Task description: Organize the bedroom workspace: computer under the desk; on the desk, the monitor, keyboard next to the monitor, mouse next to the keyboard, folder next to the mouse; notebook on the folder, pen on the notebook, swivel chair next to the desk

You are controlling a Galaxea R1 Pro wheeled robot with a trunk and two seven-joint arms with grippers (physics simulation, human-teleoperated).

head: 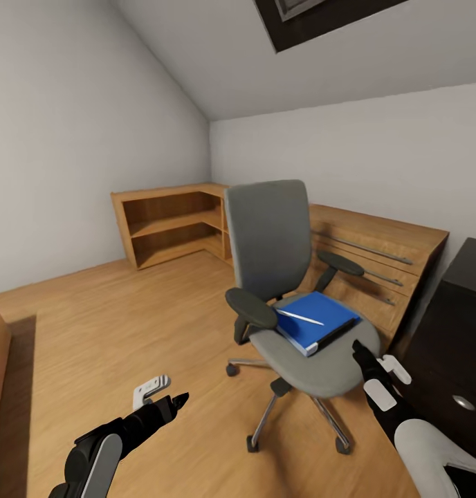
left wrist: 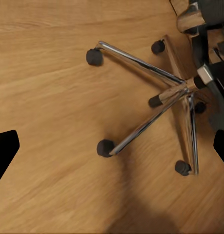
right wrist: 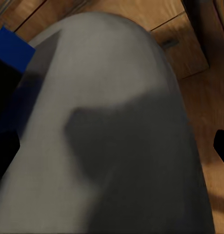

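Head view: swivel chair (head: 283,290) stands on the wood floor (head: 127,332), back toward the low light-wood cabinet (head: 376,263) along the wall. Folder (head: 314,320) lies flat on the seat, nearer its right edge, one corner close to the front rim. Pen (head: 300,317) lies across the folder's top.

Dark drawer unit (head: 452,346) at the view's right edge.

Left tool (head: 176,401) hangs low over bare floor, left of the chair base, apart from it. Right tool (head: 359,353) sits at the seat's front-right rim; contact cannot be told.

Left wrist view adds the chrome five-star base (left wrist: 160,105) with casters from above; fingertips (left wrist: 4,151) at both frame edges, spread apart, nothing between.

Right wrist view: grey seat cushion (right wrist: 116,126) close up, blue folder corner (right wrist: 11,48) at its far edge. Fingertips spread, empty.
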